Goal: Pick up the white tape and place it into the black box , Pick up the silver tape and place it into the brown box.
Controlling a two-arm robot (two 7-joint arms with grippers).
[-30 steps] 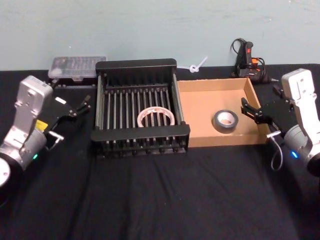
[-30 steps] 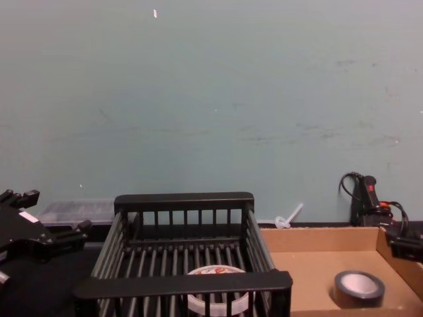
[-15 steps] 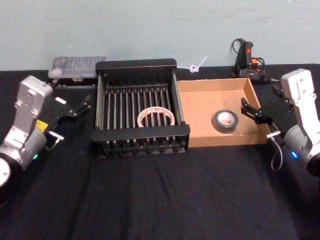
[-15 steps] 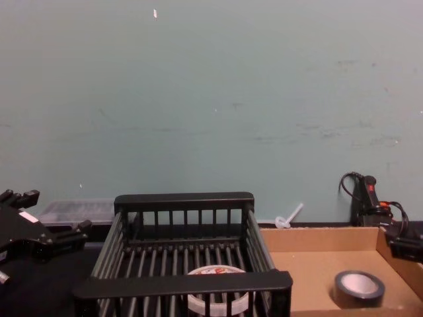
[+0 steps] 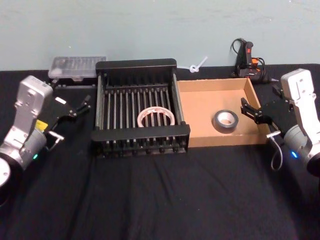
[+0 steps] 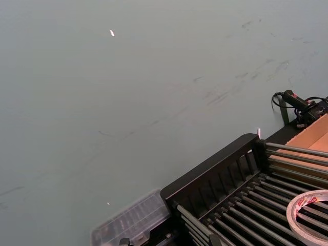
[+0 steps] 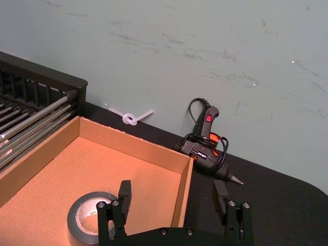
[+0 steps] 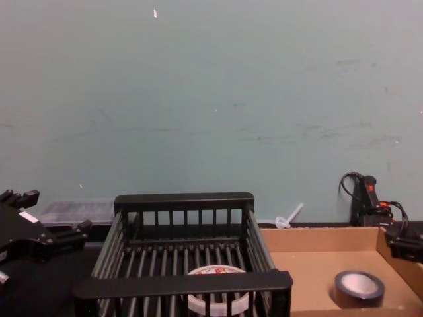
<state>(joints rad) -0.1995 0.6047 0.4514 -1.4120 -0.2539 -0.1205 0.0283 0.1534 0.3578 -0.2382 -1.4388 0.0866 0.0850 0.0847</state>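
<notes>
Both rolls sit boxed on the black-draped table [image 5: 160, 200]: the flat white tape roll with red printed marks [image 5: 155, 117] lies on the barred floor of the black slatted plastic crate [image 5: 141, 135], and the small dark grey tape roll with a silvery centre [image 5: 225, 121] rests inside the shallow tan cardboard box [image 5: 210, 141] just beside it. The left pincer [image 5: 82, 106] hangs empty and parted near the crate's outer side; the right pincer [image 7: 173, 197] — jaws spread wide, gripping nothing — hovers at the cardboard box's right wall, straddling its corner. The risk now appears to lie in the withdrawal: a low or inward sweep of the right pincer could catch that thin wall and drag the light box — shifting the grey roll — while the left could nudge the crate's rim.
</notes>
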